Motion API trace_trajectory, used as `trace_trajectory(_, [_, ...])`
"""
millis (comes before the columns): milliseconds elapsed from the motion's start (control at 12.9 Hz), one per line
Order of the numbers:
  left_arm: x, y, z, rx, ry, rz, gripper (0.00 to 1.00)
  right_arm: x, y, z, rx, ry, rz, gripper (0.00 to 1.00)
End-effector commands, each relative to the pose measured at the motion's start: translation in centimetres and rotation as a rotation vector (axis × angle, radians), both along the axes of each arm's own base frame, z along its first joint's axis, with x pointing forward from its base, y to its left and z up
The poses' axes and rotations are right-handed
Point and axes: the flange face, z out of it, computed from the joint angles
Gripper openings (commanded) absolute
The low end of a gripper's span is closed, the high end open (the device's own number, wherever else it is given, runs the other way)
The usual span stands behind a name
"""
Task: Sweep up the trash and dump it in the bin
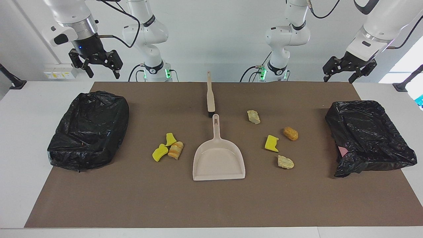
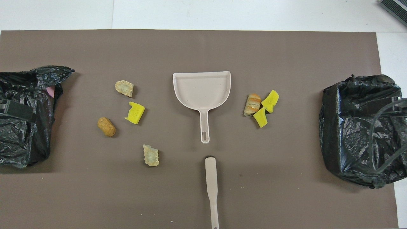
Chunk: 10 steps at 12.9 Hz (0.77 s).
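Several pieces of trash lie on the brown mat. Two yellow sponge pieces and a striped bread lump sit beside the beige dustpan, toward the right arm's end. Toward the left arm's end lie a yellow sponge, an orange lump and two pale lumps. The brush lies in line with the dustpan's handle, nearer to the robots. My right gripper and left gripper hang open and high, holding nothing.
A bin lined with a black bag stands at the right arm's end of the mat. Another one stands at the left arm's end. White table borders the mat.
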Motion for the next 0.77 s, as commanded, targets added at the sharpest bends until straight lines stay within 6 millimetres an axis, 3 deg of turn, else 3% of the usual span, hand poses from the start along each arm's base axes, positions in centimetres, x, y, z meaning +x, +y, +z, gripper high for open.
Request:
trace_trajectory(0, [-0.54,0.22,0.44,0.006,0.007,-0.006,1.0,-0.36,-0.11,0.17,0.021,0.007,0.012,1.0])
trace_trajectory(386, [-0.83,0.41,0.36,0.002,0.027,0.001,1.0,-0.37,0.69,0.23,0.019,0.007,0.03,1.0])
trace_trajectory(695, [-1.0,0.17,0.1,-0.012,0.035,-0.005,1.0,-0.18,0.0,0.14,0.0,-0.002,0.018,1.0])
